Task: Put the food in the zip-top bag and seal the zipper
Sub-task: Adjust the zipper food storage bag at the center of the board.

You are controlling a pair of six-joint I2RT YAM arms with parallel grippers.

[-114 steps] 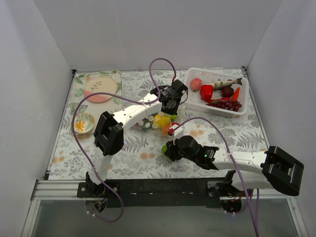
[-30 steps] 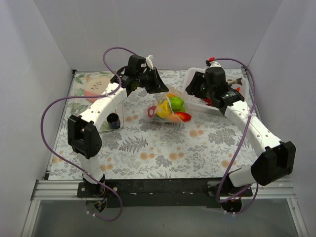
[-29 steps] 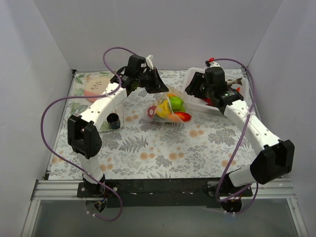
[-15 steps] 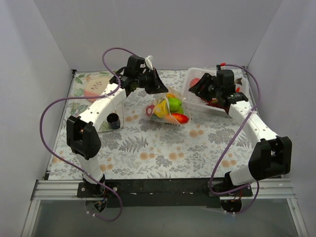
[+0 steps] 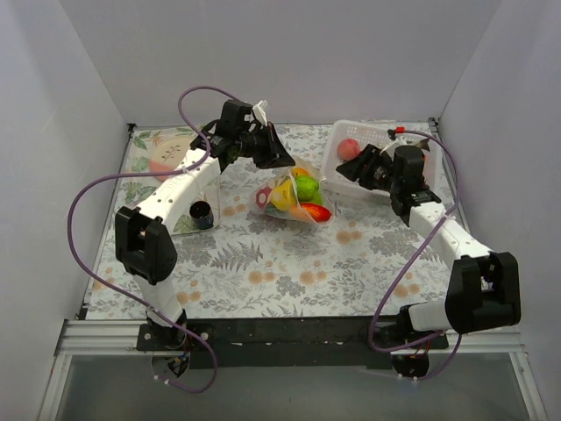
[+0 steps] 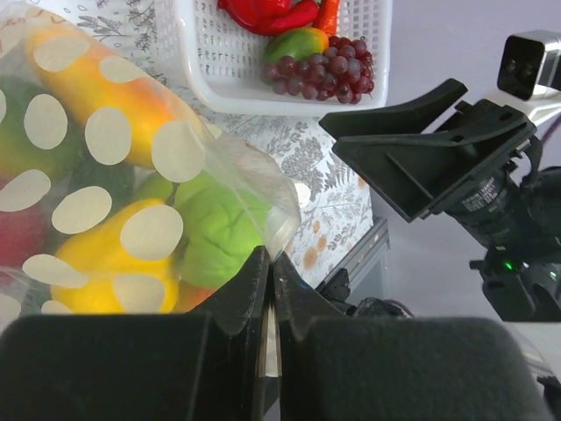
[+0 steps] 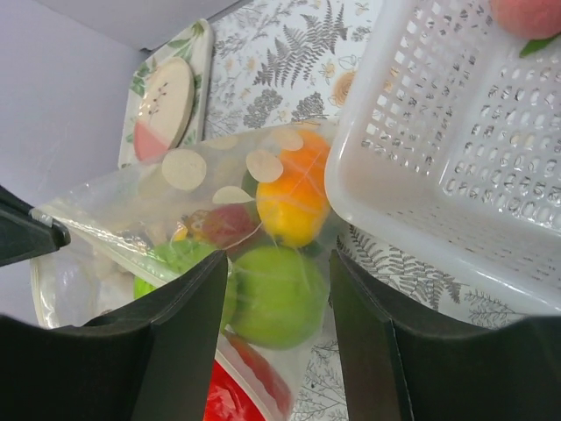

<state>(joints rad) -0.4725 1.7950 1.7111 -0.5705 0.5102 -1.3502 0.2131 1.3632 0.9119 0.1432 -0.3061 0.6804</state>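
Note:
The polka-dot zip-top bag [image 5: 294, 195] hangs above the table with the food inside: a green apple [image 7: 280, 294], an orange fruit [image 7: 294, 197], and red and yellow pieces. My left gripper [image 5: 278, 160] is shut on the bag's top corner; in the left wrist view its jaws [image 6: 270, 263] pinch the clear plastic edge. The zipper strip [image 7: 123, 254] runs down from that grip; I cannot tell if it is sealed. My right gripper [image 5: 352, 167] is open and empty, just right of the bag, at the basket's left edge. In the right wrist view [image 7: 273, 324] the bag lies beyond its fingers.
A white slotted basket [image 5: 412, 180] at the back right holds a peach [image 5: 349, 147], grapes [image 6: 320, 74] and red pieces. A pink plate [image 5: 166, 158] lies at the back left. A dark cup [image 5: 200, 213] stands under the left arm.
My right gripper was already at the basket's left edge and has moved only slightly, towards the front. The bag still hangs from the left gripper alone and has sagged slightly.

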